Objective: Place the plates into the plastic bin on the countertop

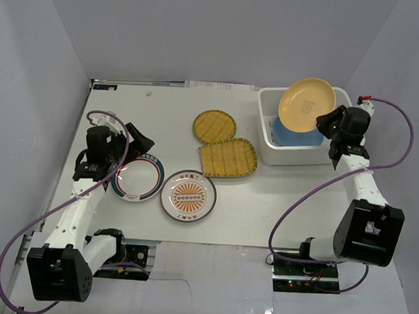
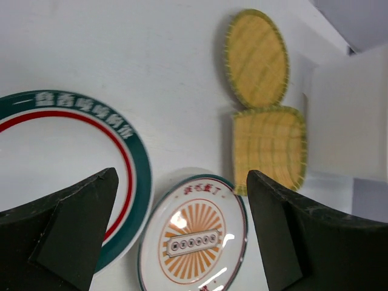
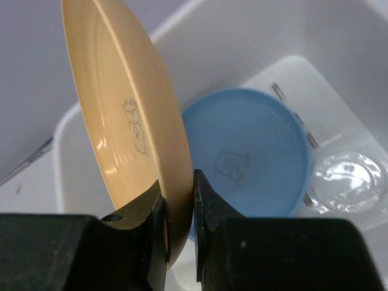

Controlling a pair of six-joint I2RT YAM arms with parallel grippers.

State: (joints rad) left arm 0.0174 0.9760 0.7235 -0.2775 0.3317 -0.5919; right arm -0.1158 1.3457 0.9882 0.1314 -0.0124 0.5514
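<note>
Right end effector (image 3: 179, 200) pinches the yellow-orange plate (image 3: 115, 103) by its rim, tilted above the plastic bin (image 3: 242, 36). It looks stiff, light and glossy, probably slippery; a rim hold suits.

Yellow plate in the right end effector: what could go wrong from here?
1. The right end effector pinches the yellow plate only at its rim, and the plate is tilted on edge above the plastic bin, so it may pivot or slip out.
2. Released at this tilt, it could land edgewise on the blue plate inside rather than flat.
</note>
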